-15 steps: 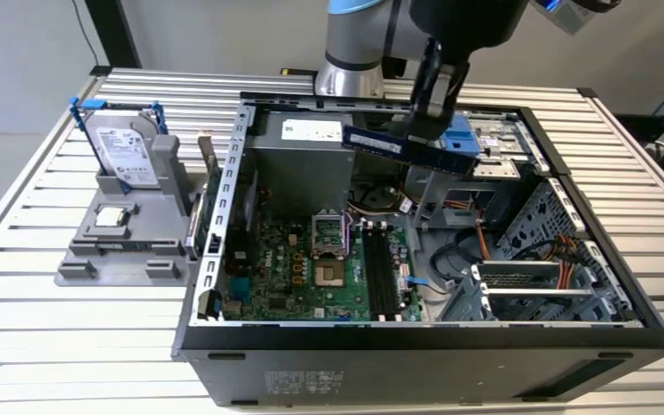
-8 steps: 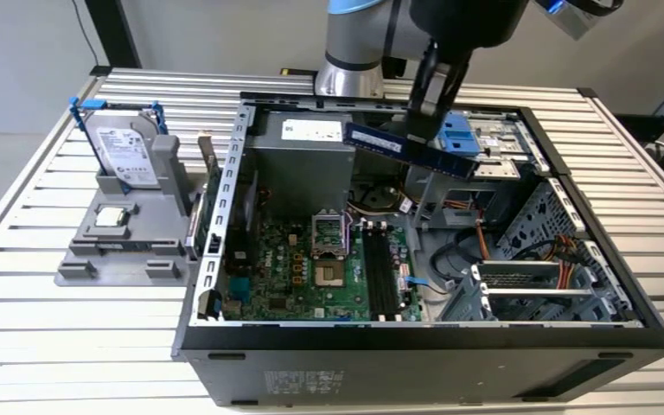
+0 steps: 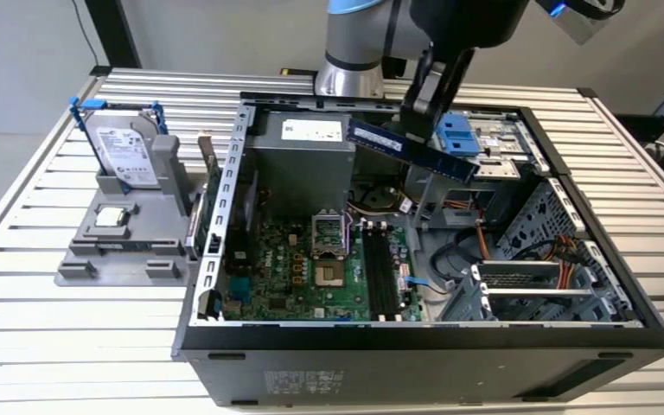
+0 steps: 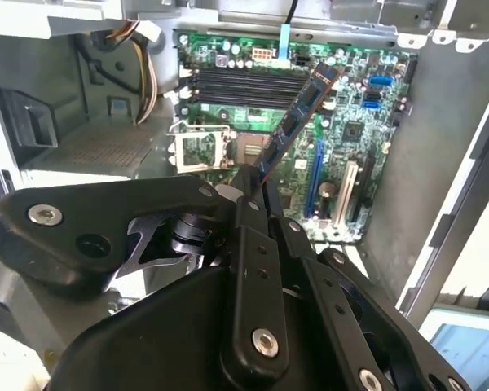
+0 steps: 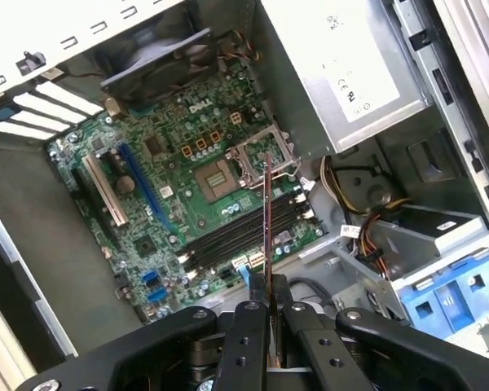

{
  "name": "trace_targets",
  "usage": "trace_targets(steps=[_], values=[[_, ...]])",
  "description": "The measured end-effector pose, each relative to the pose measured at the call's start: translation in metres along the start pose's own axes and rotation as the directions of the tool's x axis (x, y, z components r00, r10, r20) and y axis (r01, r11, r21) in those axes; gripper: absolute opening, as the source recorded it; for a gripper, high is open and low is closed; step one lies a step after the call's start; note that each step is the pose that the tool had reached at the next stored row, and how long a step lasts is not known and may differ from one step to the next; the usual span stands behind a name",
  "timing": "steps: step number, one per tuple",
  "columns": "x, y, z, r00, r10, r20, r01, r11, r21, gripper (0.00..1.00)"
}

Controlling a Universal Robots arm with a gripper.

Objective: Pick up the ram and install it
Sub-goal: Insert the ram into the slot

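My gripper [image 3: 424, 112] is shut on the ram [image 3: 411, 149], a long dark blue stick with black chips, and holds it in the air above the open computer case [image 3: 211, 259]. The ram hangs tilted, well over the motherboard [image 3: 297, 268]. The black memory slots [image 3: 380, 272] lie below it, beside the open processor socket [image 3: 329, 233]. In the second wrist view the ram [image 4: 293, 122] sticks out from between my fingers [image 4: 248, 208] toward the slots [image 4: 240, 85]. Seen edge-on in the first wrist view, the ram [image 5: 266, 220] stands over the slots [image 5: 236, 232].
A grey power supply [image 3: 300, 160] and blue drive bay [image 3: 456, 138] sit at the back of the case. On the exterior view's left, a grey fixture [image 3: 124, 238] holds a hard drive [image 3: 122, 151] with blue brackets and a small silver processor chip [image 3: 110, 216]. The slatted table [image 3: 55, 346] surrounds the case.
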State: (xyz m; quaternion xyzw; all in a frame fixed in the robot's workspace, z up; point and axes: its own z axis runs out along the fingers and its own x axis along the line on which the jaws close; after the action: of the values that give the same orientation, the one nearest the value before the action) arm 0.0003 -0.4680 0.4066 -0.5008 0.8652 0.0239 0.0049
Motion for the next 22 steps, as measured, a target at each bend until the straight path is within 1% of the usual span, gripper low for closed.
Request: trace_targets(steps=[3, 5, 7, 9, 12, 16, 19, 22], values=[[0.0, 0.0, 0.0, 0.9992, 0.041, 0.0015, -0.041, 0.9992, 0.0013, 0.0], [0.0, 0.0, 0.0, 0.9974, 0.072, 0.0027, -0.072, 0.9974, 0.0022, 0.0], [0.0, 0.0, 0.0, 0.9945, 0.105, 0.0039, -0.105, 0.9945, 0.0032, 0.0], [0.0, 0.0, 0.0, 0.9905, 0.137, 0.0053, -0.137, 0.9905, 0.0041, 0.0], [0.0, 0.0, 0.0, 0.9825, 0.186, 0.0073, -0.186, 0.9825, 0.0054, 0.0], [0.0, 0.0, 0.0, 0.9697, 0.244, 0.0098, -0.244, 0.9697, 0.0068, 0.0], [0.0, 0.0, 0.0, 0.9591, 0.283, 0.0116, -0.283, 0.9591, 0.0077, 0.0], [0.0, 0.0, 0.0, 0.947, 0.321, 0.0134, -0.321, 0.947, 0.0085, 0.0]])
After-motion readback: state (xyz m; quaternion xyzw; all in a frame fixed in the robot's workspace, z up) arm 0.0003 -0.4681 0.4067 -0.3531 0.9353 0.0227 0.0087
